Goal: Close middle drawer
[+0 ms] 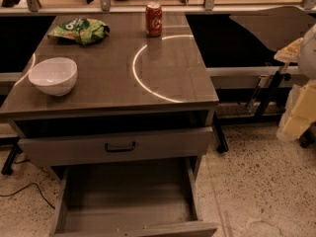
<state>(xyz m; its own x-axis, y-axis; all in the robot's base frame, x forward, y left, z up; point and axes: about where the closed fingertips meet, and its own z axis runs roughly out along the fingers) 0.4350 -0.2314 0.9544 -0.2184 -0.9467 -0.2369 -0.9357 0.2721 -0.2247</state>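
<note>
The middle drawer [128, 201] is a grey-brown wood-grain box pulled far out at the bottom of the cabinet. Its inside is bare and its front edge [182, 229] lies at the lower frame border. Above it, a drawer front with a small black bar handle [119, 146] stands slightly out from the cabinet, with a dark gap under the tabletop. My gripper [297, 115] shows as cream-coloured parts at the right edge, well to the right of the cabinet and apart from both drawers, above the floor.
On the cabinet top [163, 63] stand a white bowl [53, 75], a green snack bag [79, 30] and a red soda can [154, 19]. A black-legged stand [269, 90] is on the right. A cable [24, 189] lies on the speckled floor at left.
</note>
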